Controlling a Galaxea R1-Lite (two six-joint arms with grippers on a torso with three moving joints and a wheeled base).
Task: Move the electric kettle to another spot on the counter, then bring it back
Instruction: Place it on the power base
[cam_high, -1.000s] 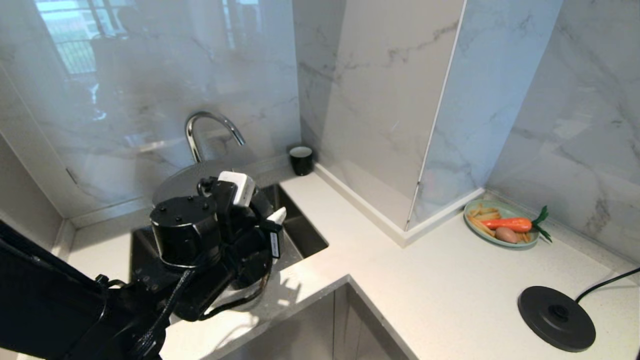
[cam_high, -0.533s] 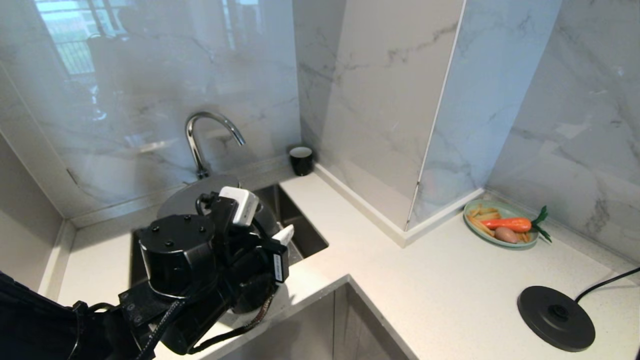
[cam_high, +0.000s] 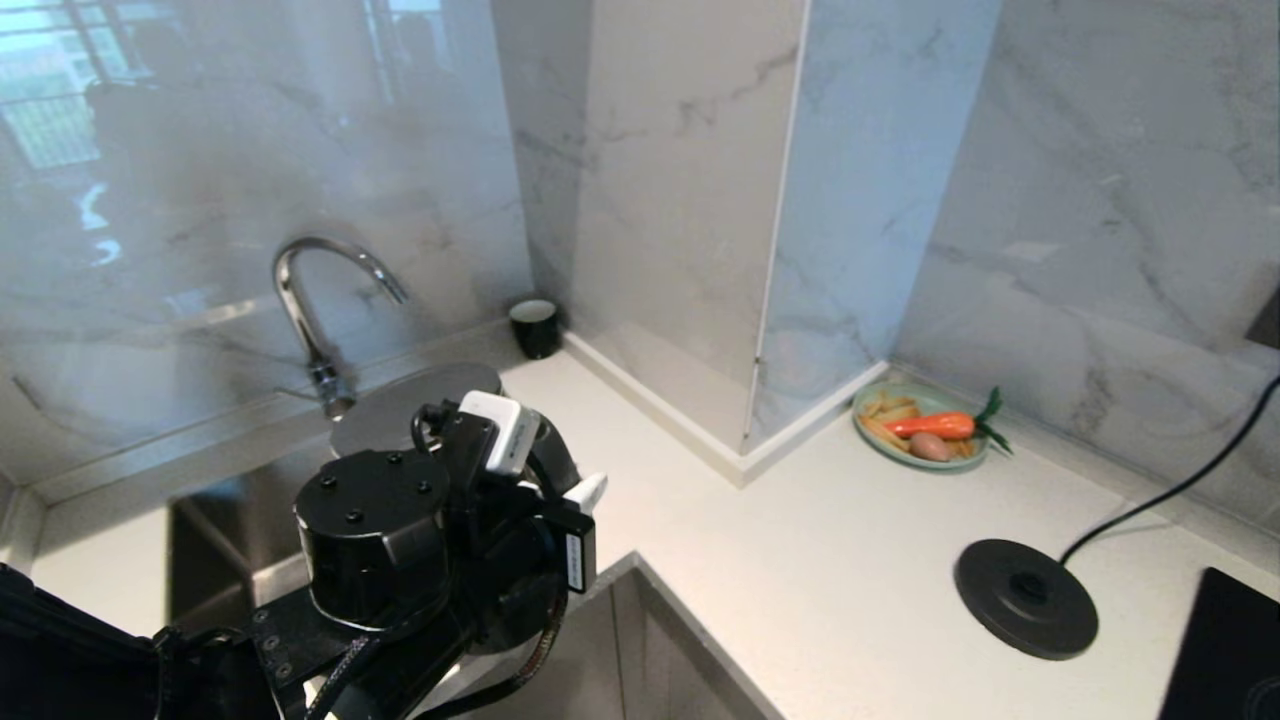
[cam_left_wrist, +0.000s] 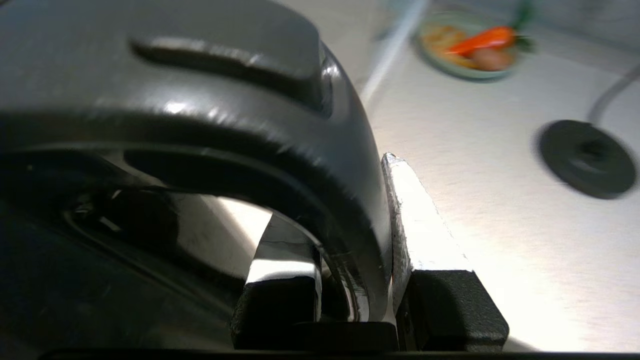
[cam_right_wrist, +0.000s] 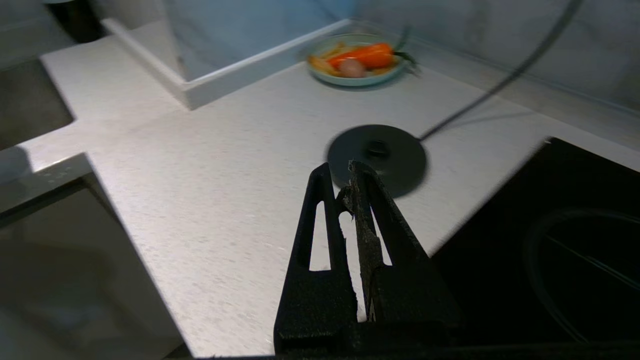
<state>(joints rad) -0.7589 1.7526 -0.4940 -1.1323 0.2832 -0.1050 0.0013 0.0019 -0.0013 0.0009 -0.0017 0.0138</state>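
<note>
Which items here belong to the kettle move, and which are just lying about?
Job: electric kettle, handle clamped in the left gripper; counter; round base disc.
Lying about: faucet, black cup, plate of vegetables; right gripper, idle.

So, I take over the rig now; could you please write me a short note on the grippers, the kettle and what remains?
Left gripper: shut on the loop handle of the tall glossy black plastic kettle, beside the sink.
Right gripper: shut, empty, parked above the white speckled stone counter.
Flat round black base disc: bare, on the counter's right part.
Done: kettle is off the disc.
Left: set it down, bring it back; which leg this is, unclear.
</note>
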